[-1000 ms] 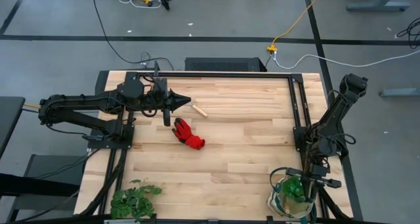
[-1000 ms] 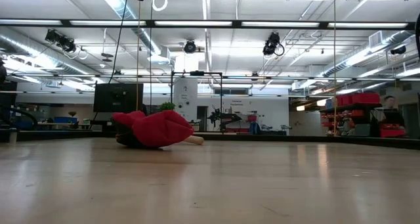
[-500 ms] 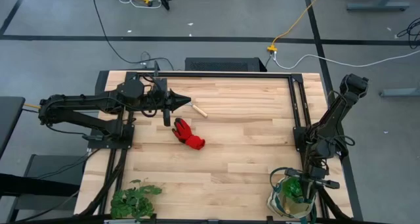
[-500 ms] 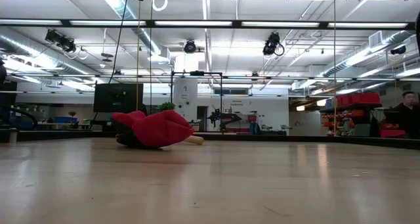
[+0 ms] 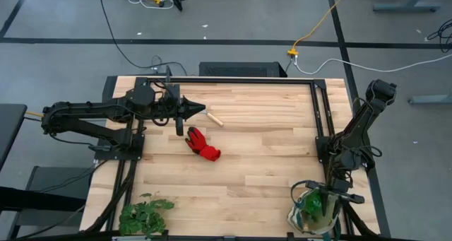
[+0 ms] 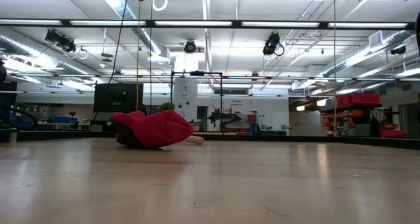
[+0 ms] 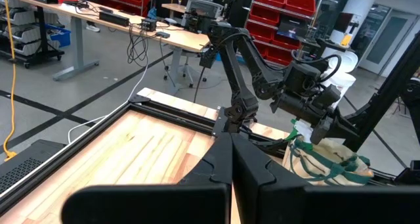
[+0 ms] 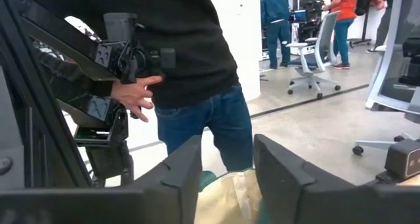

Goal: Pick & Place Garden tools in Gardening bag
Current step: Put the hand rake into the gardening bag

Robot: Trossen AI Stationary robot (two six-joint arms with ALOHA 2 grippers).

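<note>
**Dropping into the bag**

The bag (image 5: 313,214) sits at the table's near right corner, right gripper (image 5: 332,202) just above it, fingers spread. I'd lift straight up, clear of the handles. Left gripper (image 5: 200,108) waits pressed shut near the red glove (image 5: 203,145).

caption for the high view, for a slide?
Right end effector over the gardening bag; left end effector parked beside the red glove.

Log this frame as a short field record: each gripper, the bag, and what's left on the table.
left gripper: shut, empty, above the table's far left part
right gripper: open, over the gardening bag
bag contents: something green inside
red glove: lying mid-table
wooden handle: beyond the glove
leafy plant bunch: near left corner
</note>
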